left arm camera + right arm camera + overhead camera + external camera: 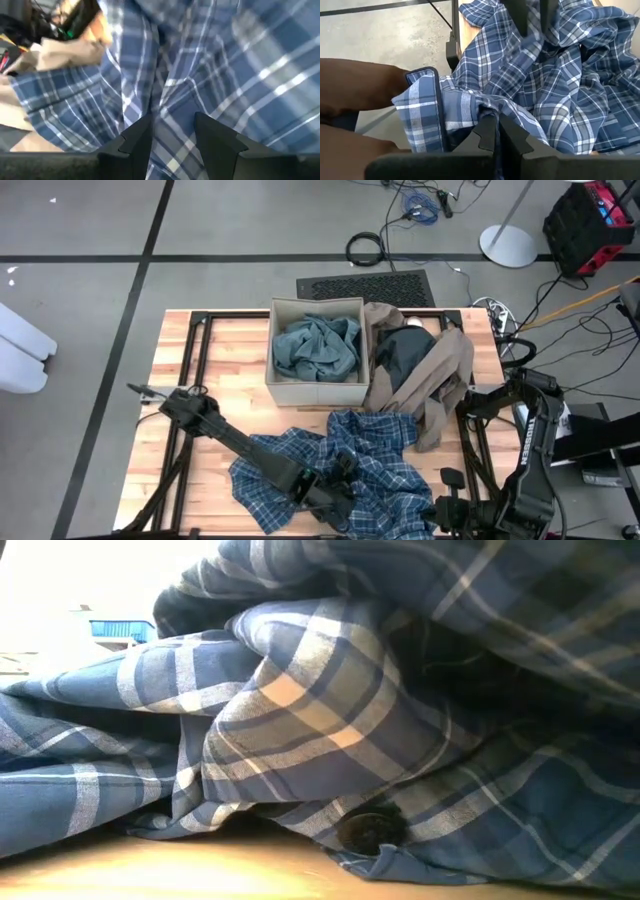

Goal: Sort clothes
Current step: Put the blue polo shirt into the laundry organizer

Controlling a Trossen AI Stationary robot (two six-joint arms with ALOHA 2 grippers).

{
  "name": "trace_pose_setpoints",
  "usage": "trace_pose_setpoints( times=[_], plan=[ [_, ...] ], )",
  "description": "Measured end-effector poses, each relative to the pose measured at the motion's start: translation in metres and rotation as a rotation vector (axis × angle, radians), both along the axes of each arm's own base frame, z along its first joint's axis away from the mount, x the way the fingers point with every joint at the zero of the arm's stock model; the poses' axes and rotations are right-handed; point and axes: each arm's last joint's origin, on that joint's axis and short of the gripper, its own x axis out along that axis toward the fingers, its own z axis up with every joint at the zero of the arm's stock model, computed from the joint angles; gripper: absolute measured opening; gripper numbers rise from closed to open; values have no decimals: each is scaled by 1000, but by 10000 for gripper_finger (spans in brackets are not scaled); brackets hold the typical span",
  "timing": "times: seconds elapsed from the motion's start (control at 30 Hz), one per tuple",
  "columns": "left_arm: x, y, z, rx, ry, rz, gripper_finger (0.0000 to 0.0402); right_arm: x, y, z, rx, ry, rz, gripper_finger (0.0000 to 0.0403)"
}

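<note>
Right wrist view has the right gripper point(496, 131) clenched on the plaid shirt point(555, 75), whose folds also sit between the left gripper point(172, 131) fingers.

Light wood tabletop point(225, 350) on a black frame. 1 tan cardboard box point(280, 392) sits at the far middle. Taupe-brown piece point(445, 380) lies just right of the box, touching it, draped toward the right edge, dark black-green piece point(400, 352) on top of it. Blue-white plaid shirt point(380, 445) is spread over the near middle, reaching the near edge.
</note>
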Motion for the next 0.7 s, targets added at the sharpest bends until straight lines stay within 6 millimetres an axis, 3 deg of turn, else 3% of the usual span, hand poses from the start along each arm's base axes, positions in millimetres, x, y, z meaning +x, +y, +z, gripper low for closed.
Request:
trace_pose_setpoints(
  times=[0.3, 0.47, 0.57, 0.7],
  plan=[
    [4, 7, -13, 35, 82, -20, 157, 0, 0, 0, -8, 0, 8, 0],
    [7, 13, -12, -5, 70, 56, 149, 0, 0, 0, 0, 0, 0, 0],
    [7, 13, -12, -7, 71, 59, 113, 0, 0, 0, 0, 0, 0, 0],
    [7, 13, -12, -8, 69, 58, 24, 0, 0, 0, 1, 0, -2, 0]
  ],
)
